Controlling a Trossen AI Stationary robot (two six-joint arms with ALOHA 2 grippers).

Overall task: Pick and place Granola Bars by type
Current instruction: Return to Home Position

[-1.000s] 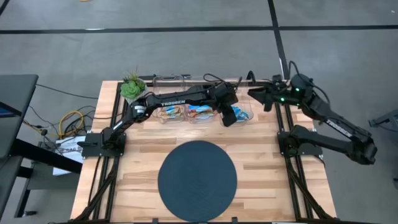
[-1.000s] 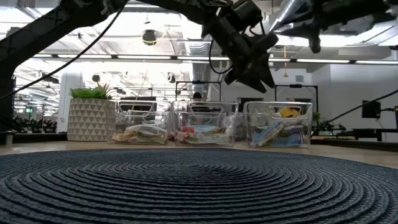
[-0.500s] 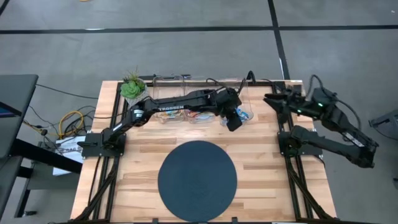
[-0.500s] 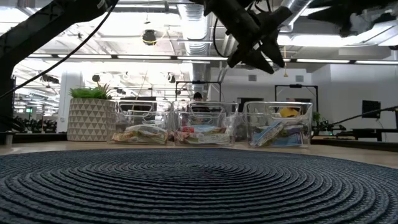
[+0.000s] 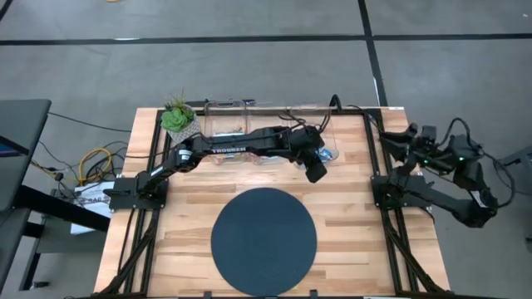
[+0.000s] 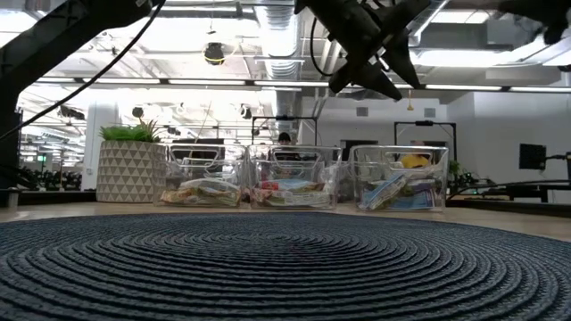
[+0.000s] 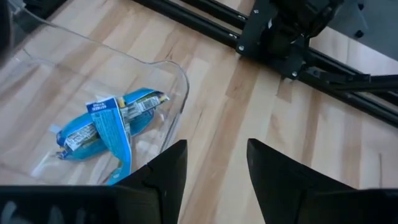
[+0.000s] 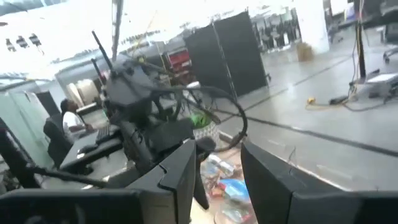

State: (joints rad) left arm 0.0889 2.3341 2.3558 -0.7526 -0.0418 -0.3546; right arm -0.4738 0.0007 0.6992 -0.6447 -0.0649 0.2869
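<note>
Three clear bins stand in a row at the table's far side: left, middle and right. Each holds wrapped Granola Bars. Blue bars lie on the floor of the right bin. My left gripper hangs open and empty above the table, just near of that bin, high in the low view. My right gripper is drawn back over its base at the table's right edge. It points level and is open with nothing between its fingers.
A round dark woven mat covers the near middle of the table. A potted plant stands at the far left corner. Black frame rails run along both sides. A person sits in the room beyond.
My left gripper has risen from over the right bin and gone a little toward the table's near and right edges, rolling slightly. My right gripper has pulled back toward the table's right edge, off the far right corner. Neither has changed its finger gap.
</note>
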